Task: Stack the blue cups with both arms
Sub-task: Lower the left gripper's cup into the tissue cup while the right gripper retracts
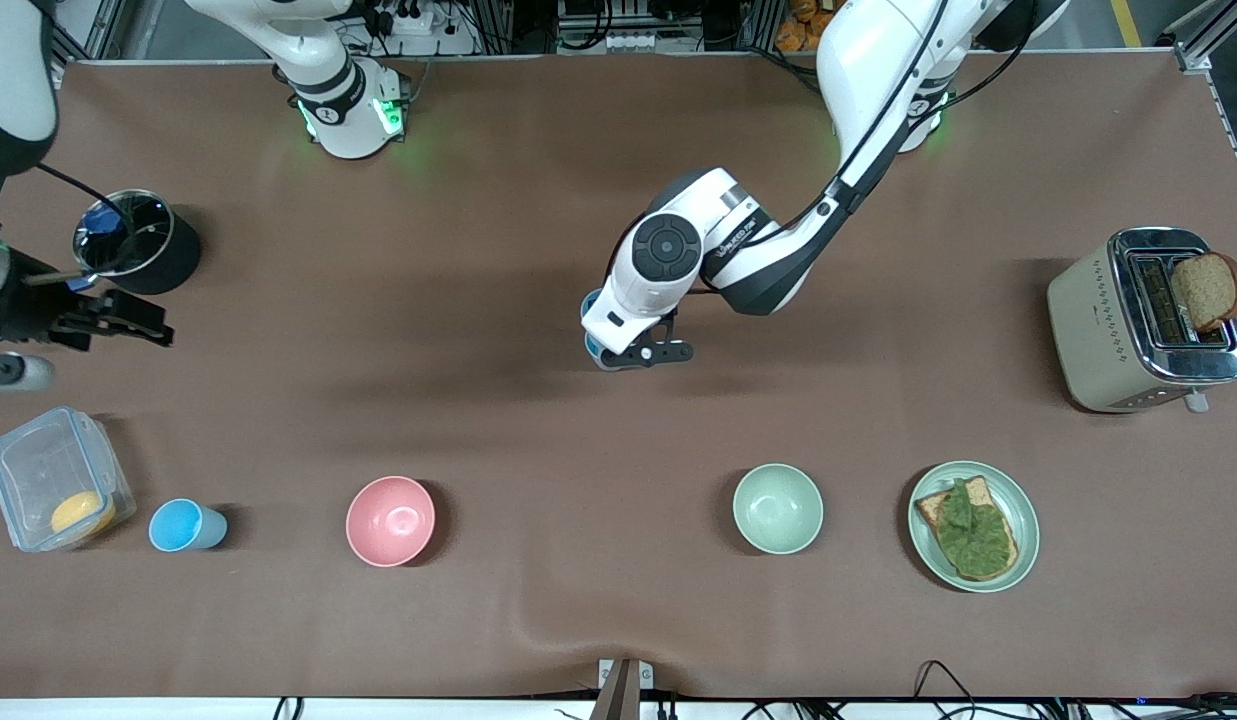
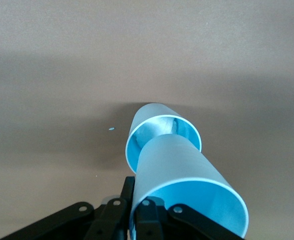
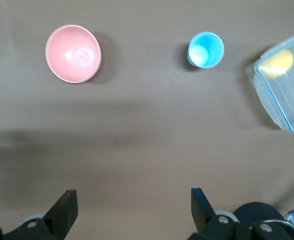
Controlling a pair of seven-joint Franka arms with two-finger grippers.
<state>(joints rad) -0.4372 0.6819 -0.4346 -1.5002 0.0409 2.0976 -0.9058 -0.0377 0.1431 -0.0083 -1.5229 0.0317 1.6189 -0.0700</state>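
Observation:
My left gripper (image 1: 643, 352) is over the middle of the table. In the left wrist view it (image 2: 136, 212) is shut on the rim of a blue cup (image 2: 187, 170). That cup's base sits inside the mouth of a second blue cup (image 2: 159, 127) on the table. In the front view only a bit of blue (image 1: 591, 345) shows under the wrist. A third blue cup (image 1: 186, 525) (image 3: 205, 49) stands upright near the front edge, toward the right arm's end. My right gripper (image 1: 128, 320) (image 3: 132, 207) is open and empty, above the table at that end.
A pink bowl (image 1: 390, 520) (image 3: 73, 53), a pale green bowl (image 1: 778, 508) and a plate with topped toast (image 1: 973, 525) lie along the front. A clear lidded box (image 1: 58, 490) is beside the third cup. A black pot (image 1: 138, 245) and a toaster (image 1: 1148, 320) stand at the ends.

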